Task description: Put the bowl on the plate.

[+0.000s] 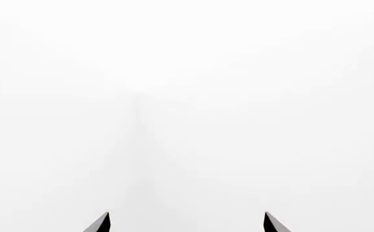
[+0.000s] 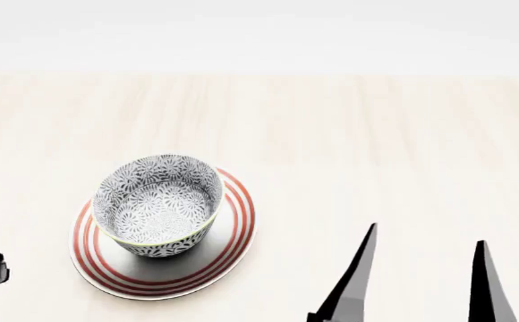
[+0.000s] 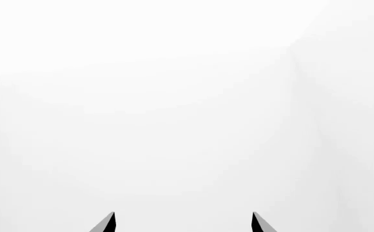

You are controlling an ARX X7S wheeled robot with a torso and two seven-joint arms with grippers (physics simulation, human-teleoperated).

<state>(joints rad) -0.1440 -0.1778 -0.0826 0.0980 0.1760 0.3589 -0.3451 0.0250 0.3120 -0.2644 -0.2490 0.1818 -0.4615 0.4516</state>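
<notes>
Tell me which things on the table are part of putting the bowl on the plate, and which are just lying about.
Part of the job:
- floral bowl, sitting on the plate
- red-ringed plate, under the bowl
- right hand, open and holding nothing

Just lying about:
- nothing else is on the wooden table

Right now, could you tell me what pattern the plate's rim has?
Two red rings on the white plate, clearest in the head view.

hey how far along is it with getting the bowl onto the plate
Looks done: the bowl sits upright on the plate, toward its far left side. Nothing in hand: the right gripper is open and empty, the left gripper open too. Nothing obvious left.
</notes>
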